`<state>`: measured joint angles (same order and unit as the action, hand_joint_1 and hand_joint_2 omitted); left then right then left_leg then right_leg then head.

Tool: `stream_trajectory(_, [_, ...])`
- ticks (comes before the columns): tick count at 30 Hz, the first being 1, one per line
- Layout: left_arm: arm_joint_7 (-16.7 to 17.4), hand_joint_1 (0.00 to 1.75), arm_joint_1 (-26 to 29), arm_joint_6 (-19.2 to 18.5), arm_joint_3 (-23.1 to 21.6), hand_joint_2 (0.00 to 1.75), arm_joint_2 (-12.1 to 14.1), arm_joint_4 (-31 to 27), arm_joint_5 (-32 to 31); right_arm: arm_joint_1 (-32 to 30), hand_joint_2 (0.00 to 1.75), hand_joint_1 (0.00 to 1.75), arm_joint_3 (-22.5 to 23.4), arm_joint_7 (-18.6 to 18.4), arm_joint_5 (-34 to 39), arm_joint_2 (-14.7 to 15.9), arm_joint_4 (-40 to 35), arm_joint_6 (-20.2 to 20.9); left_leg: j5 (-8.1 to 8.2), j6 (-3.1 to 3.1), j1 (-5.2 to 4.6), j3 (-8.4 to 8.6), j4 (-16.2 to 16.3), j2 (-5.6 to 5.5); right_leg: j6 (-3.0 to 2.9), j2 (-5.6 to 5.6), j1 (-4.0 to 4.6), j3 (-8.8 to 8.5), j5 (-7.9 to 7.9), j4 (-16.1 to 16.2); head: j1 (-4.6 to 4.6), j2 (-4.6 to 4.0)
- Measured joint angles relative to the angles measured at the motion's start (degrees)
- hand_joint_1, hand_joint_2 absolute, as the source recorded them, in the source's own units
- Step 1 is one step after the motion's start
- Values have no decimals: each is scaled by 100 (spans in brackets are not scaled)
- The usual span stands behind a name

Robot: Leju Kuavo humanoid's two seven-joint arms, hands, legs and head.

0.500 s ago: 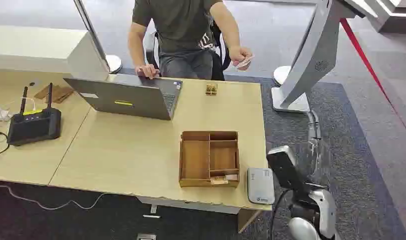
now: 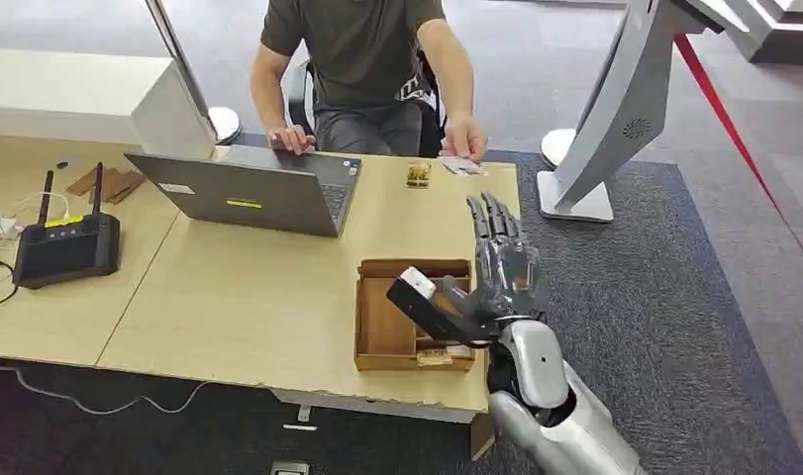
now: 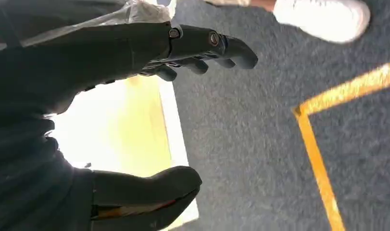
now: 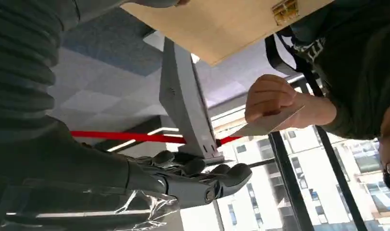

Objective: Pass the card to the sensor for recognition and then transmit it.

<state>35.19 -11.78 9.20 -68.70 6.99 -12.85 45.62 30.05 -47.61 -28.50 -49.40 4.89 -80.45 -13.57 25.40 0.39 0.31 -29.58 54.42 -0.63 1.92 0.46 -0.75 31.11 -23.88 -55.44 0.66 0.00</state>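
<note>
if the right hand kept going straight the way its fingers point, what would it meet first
Probably the card under the person's hand at the table's far edge. The right hand points that way over bare tabletop, held above it, though depth is unclear.

1. An office or reception hall is suggested by light wooden desks (image 2: pixel 268 297) set on grey carpet (image 2: pixel 674 297).
2. A seated person (image 2: pixel 362 59) is placed behind an open laptop (image 2: pixel 244 193).
3. A white kiosk stand (image 2: pixel 615 109) and a red barrier tape (image 2: pixel 734 129) are seen beside the desk.
</note>
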Motion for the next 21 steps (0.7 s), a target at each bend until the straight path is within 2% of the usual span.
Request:
stream_trajectory(6, [138,0,-55,-128,0,175,-35,-2,35,311,175,0,-271,-423,-535,-207,954,214,0,0,0,1,0,0,0,0,0,2,1,0,2,0])
stream_trajectory(9, [162,0,-54,-129,0,175,-37,-2,50,399,175,0,-347,-470,-603,-262,1287,205,0,0,0,1,1,-1,0,0,0,2,0,0,-2,0])
stream_trajectory(16, [181,0,-55,-129,0,175,-39,-2,61,495,175,0,-437,-537,-679,-330,1656,188,0,0,0,1,1,1,0,0,0,4,0,0,0,0])
stream_trajectory(21, [184,0,-50,-153,0,175,-39,-2,87,578,175,0,-503,-857,-1132,-345,1783,-14,0,0,0,1,1,1,0,0,0,4,0,0,0,0])
